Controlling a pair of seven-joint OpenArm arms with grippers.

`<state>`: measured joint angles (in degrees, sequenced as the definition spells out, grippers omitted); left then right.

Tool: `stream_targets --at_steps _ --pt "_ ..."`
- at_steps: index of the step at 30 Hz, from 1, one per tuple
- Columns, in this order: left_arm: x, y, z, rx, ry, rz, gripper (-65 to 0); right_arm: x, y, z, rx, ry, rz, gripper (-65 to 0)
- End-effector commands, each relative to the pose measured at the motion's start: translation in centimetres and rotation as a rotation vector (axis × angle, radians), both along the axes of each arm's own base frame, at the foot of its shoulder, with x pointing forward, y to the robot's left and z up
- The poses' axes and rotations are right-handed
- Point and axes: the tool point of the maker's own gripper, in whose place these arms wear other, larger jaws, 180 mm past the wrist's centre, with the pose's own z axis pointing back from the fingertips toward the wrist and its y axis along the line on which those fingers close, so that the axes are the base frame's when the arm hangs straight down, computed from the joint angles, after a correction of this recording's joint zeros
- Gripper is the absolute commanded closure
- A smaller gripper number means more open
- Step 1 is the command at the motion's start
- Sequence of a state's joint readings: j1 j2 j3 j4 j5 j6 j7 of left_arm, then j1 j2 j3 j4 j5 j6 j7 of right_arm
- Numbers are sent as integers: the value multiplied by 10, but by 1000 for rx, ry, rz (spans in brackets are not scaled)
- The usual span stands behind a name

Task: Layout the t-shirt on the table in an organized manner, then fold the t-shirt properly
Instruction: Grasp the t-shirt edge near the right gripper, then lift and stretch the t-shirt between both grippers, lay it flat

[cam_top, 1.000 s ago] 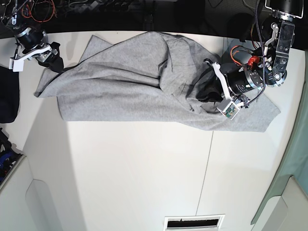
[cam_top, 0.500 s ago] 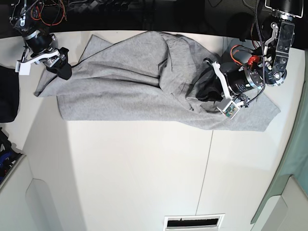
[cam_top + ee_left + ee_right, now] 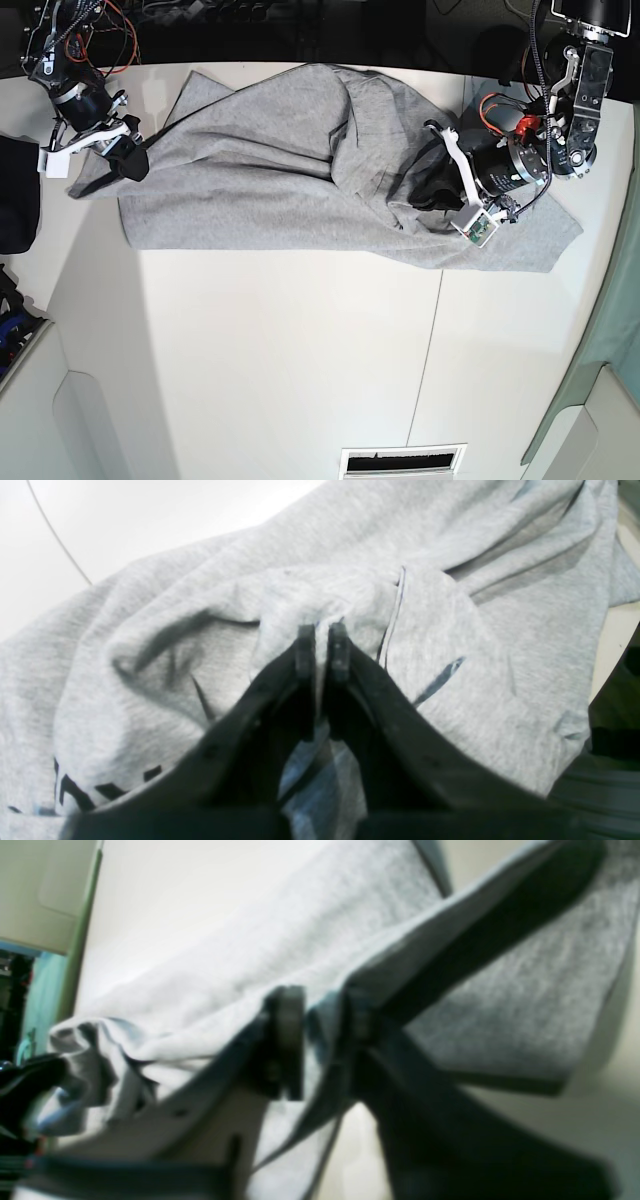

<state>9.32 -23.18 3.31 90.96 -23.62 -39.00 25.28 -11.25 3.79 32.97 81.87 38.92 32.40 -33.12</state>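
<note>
The light grey t-shirt (image 3: 290,170) lies crumpled across the far part of the white table (image 3: 300,360). My left gripper (image 3: 428,195) is shut on a raised fold near the shirt's right side. In the left wrist view its fingertips (image 3: 318,645) pinch grey cloth (image 3: 450,645), and bits of black lettering (image 3: 75,790) show at the lower left. My right gripper (image 3: 127,160) is closing on the shirt's left edge. In the right wrist view (image 3: 322,1025) a layer of cloth (image 3: 525,1005) runs between its fingers and hangs lifted off the table.
A dark cloth (image 3: 15,200) hangs at the table's left edge. A pale grey-green panel (image 3: 600,380) stands at the right. A vent slot (image 3: 400,462) sits at the front edge. Cables and dark gear (image 3: 250,20) line the back. A thin seam (image 3: 430,340) crosses the tabletop.
My right gripper has moved forward and inward along the shirt's left edge, now closing on cloth there. The left arm and its fold have not moved.
</note>
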Motion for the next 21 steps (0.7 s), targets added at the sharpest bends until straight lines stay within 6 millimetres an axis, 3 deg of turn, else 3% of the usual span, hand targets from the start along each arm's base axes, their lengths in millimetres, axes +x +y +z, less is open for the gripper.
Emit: stream_targets --at_steps 1,6,10,17,21 --pt "9 1 13 -18 -41 4 0 9 -6 12 -30 -55 -1 -16" --pt "10 2 14 -25 -43 12 0 7 -17 7 -127 -34 16 0" --pt "13 11 45 -134 -90 58 0 0 -36 15 -182 -17 41 0" --pt "-2 59 99 -154 -180 184 0 -28 -67 69 -196 -96 -15 0" --pt "-7 72 135 -215 -221 221 0 -36 -77 100 -221 -136 -25 0"
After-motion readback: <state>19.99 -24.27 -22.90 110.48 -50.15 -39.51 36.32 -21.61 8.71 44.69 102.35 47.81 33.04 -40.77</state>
